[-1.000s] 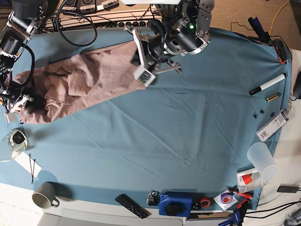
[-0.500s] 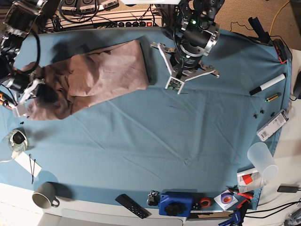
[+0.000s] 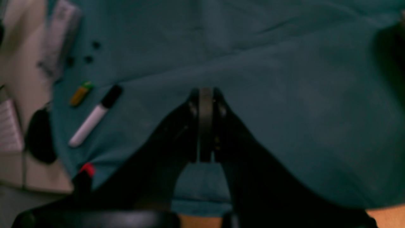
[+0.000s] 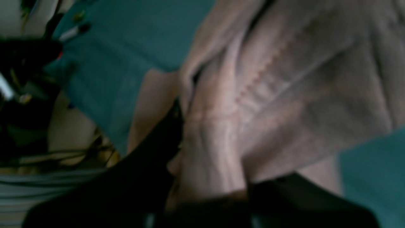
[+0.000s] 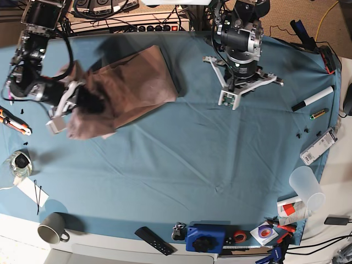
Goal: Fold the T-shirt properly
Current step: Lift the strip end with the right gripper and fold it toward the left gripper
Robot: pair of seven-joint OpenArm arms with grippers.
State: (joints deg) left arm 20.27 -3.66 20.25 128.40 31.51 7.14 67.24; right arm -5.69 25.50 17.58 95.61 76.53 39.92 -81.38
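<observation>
The pink-beige T-shirt (image 5: 132,88) lies bunched at the back left of the teal table cloth (image 5: 209,159). Its left end is lifted and doubled toward the middle. My right gripper (image 5: 70,107) is at that lifted end, shut on the fabric. The right wrist view shows wrinkled cloth of the T-shirt (image 4: 269,95) pinched in the right gripper (image 4: 212,180), between its dark fingers (image 4: 152,164). My left gripper (image 5: 230,99) hangs to the right of the shirt, apart from it. In the left wrist view the left gripper (image 3: 205,95) is shut with nothing in it above bare cloth.
A black-capped marker (image 5: 312,99) and a small yellow-green item (image 5: 318,114) lie at the right edge. A clear cup (image 5: 306,187), a blue box (image 5: 205,237), a remote (image 5: 155,240) and a mug (image 5: 52,228) line the front. Cables and a power strip (image 5: 154,26) run along the back.
The right gripper has carried the shirt's left end up and rightward over the rest. The left arm has swung right, away from the shirt's right edge.
</observation>
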